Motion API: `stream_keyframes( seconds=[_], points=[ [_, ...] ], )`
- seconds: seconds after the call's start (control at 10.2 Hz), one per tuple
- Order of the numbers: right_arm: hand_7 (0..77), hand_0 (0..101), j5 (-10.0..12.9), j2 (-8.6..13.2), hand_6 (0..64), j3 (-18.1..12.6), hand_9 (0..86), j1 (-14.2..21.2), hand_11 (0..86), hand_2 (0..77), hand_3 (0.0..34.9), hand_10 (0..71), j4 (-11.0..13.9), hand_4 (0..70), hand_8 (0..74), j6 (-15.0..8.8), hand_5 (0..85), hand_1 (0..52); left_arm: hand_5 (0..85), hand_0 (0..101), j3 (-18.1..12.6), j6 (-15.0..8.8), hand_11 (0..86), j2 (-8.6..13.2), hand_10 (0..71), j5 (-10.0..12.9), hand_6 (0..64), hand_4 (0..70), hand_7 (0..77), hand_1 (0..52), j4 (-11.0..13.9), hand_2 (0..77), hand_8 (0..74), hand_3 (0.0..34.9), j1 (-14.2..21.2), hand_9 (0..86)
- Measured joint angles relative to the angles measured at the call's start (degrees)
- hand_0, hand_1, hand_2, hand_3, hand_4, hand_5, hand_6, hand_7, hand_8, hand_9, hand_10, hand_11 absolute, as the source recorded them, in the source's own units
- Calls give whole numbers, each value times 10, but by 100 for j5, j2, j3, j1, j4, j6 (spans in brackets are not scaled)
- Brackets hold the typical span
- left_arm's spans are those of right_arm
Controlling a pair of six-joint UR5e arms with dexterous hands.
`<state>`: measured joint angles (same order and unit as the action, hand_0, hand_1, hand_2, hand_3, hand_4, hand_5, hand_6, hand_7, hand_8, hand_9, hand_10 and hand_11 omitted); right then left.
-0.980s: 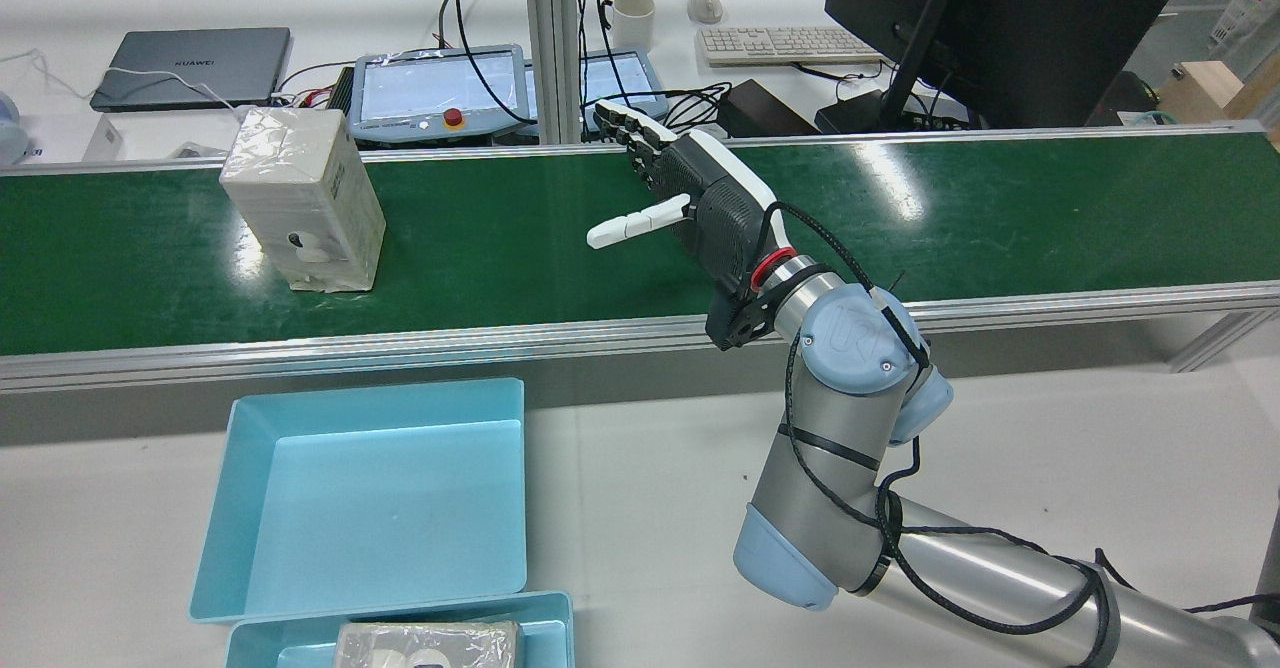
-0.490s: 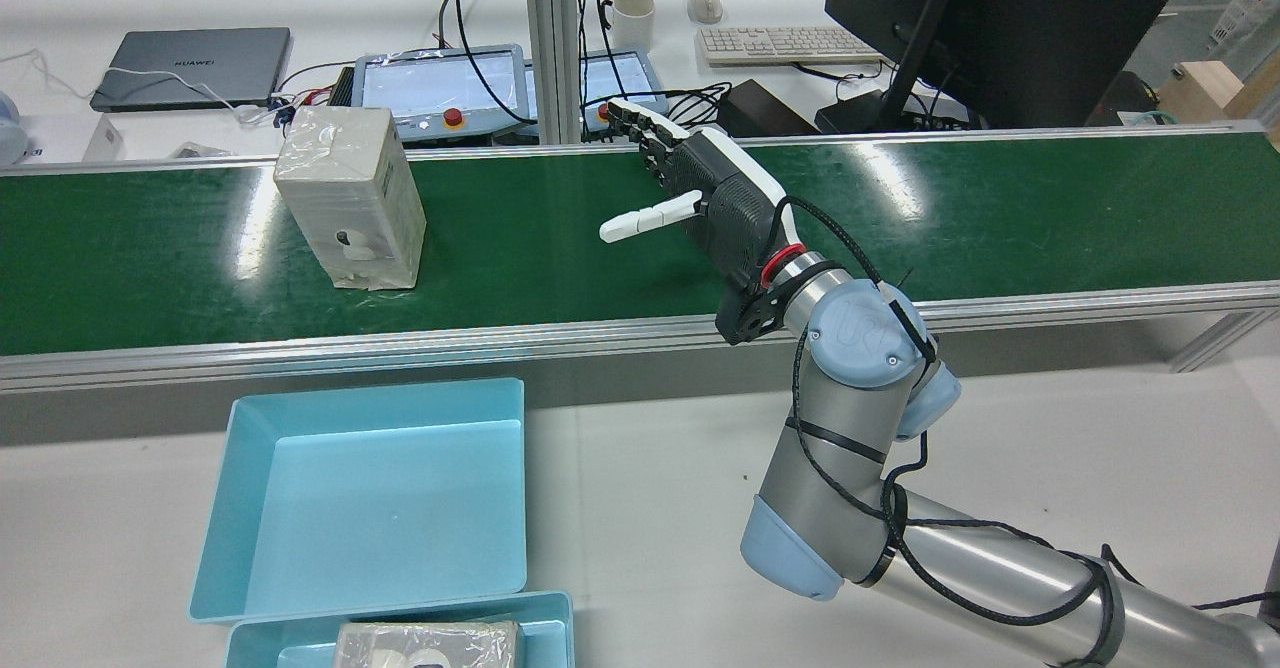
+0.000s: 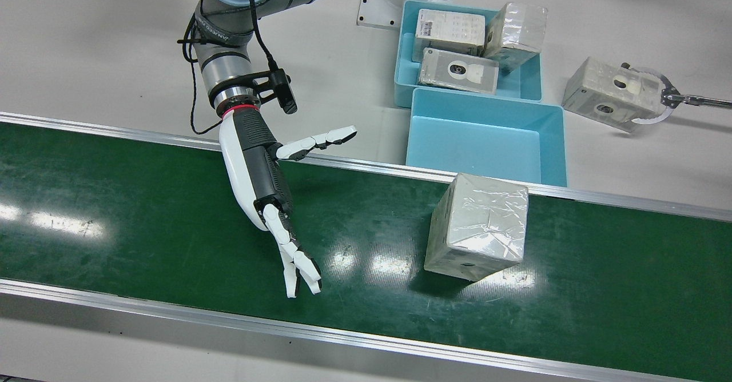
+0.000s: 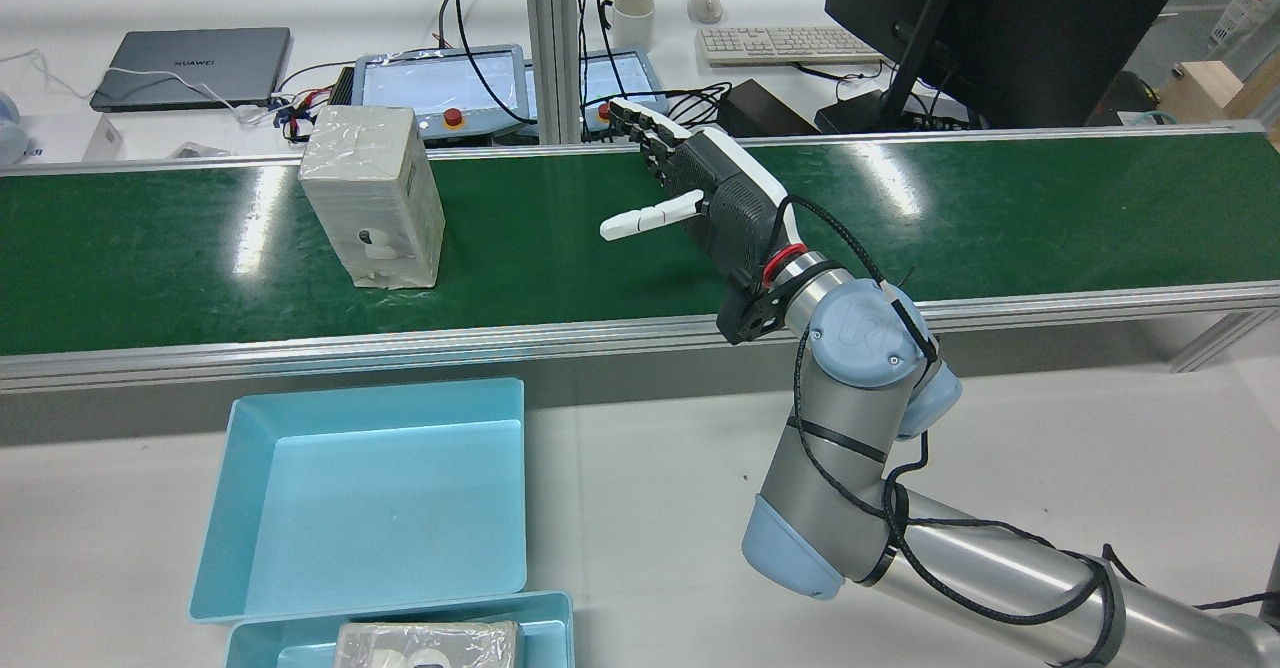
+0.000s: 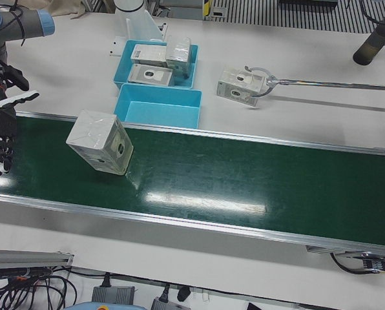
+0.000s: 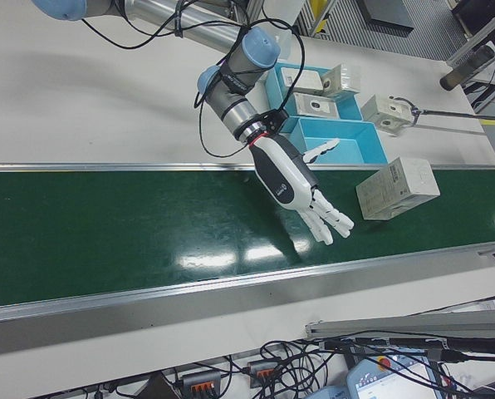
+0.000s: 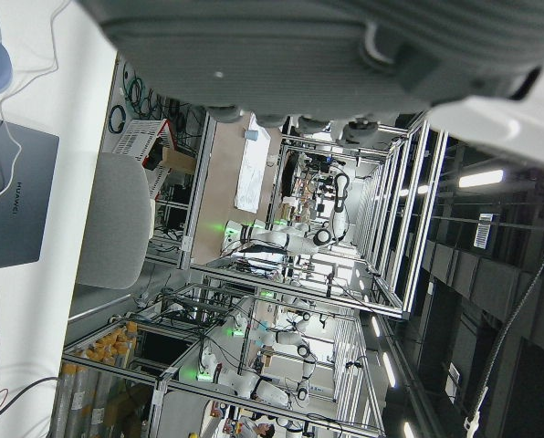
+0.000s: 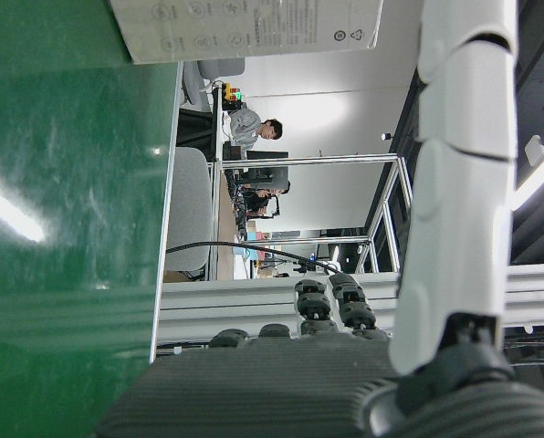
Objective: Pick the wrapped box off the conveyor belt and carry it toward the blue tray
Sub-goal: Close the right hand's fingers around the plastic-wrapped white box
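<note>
Item: wrapped box [image 4: 372, 202], standing upright on the green conveyor belt [image 4: 560, 238], near its left part in the rear view, touching nothing of mine. My right hand [image 4: 690, 196] is hovering over the belt, well to the box's right, fingers [image 3: 294, 262] spread, holding nothing (thumb jutting toward the box). Blue tray [image 4: 250, 508] is lying on the table on the belt's near side. My left hand: fingers spread open.

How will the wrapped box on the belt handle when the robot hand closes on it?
The wrapped box is film-covered and glossy, so probably slippery. It stands tall on the belt, so a side nudge may tip it. The open right robot hand looks wide enough to take the box.
</note>
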<state>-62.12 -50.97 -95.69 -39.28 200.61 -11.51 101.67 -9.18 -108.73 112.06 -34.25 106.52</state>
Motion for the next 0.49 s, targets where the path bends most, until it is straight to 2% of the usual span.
stream_keyframes(
  seconds=[0.49],
  points=[
    [22,475,-10,-1,5,116,11,0,11,65,0,0,-39,44,0,2,115,142,11,0,0,0,5,0,5,0,5,0,5,0,0,11,5,0,0,5]
  ],
)
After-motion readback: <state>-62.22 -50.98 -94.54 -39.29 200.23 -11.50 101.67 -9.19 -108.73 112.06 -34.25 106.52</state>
